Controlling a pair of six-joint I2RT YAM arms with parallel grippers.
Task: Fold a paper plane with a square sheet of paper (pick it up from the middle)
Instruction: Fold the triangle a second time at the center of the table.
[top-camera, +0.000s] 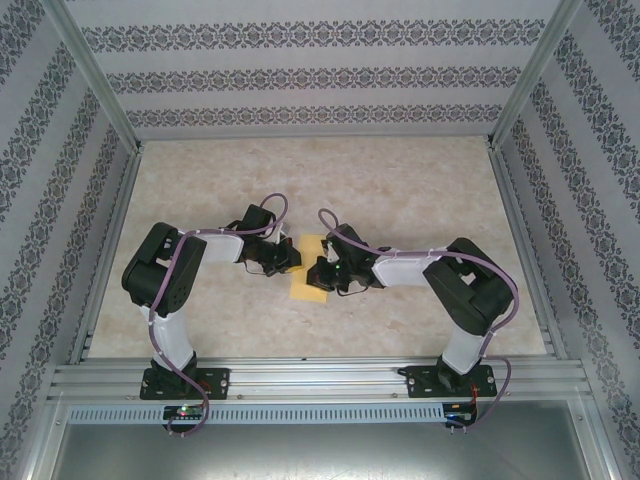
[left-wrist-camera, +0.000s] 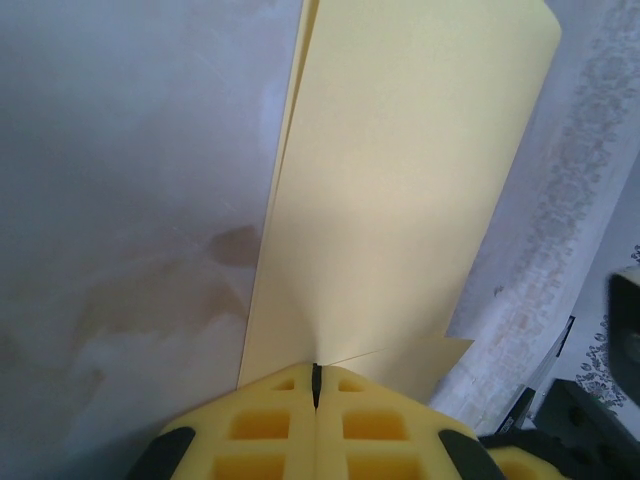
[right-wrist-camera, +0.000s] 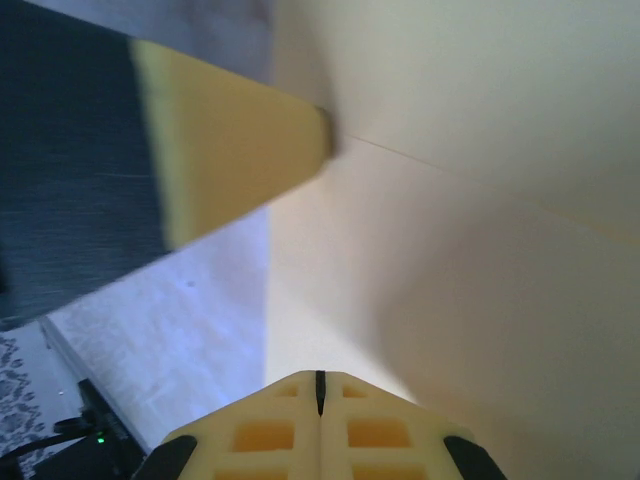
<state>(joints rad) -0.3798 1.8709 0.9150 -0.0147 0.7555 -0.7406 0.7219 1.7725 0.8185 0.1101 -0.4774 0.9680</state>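
The yellow square sheet of paper (top-camera: 306, 288) is at the middle of the table, folded over into a rectangle between my two grippers. My left gripper (top-camera: 290, 258) comes at it from the left and my right gripper (top-camera: 322, 272) from the right. In the left wrist view the left gripper (left-wrist-camera: 316, 375) is shut on the paper (left-wrist-camera: 400, 200), which stretches away from its tips with a doubled left edge and a thin crease. In the right wrist view the right gripper (right-wrist-camera: 320, 385) is shut on the paper (right-wrist-camera: 470, 250). The left gripper's yellow finger (right-wrist-camera: 240, 160) touches the sheet opposite.
The beige marbled table (top-camera: 400, 190) spreads around the arms. Metal frame rails (top-camera: 310, 375) run along the front and sides, and patterned walls (top-camera: 300, 80) close in the back and both sides. Purple cables (top-camera: 285, 210) loop over each arm.
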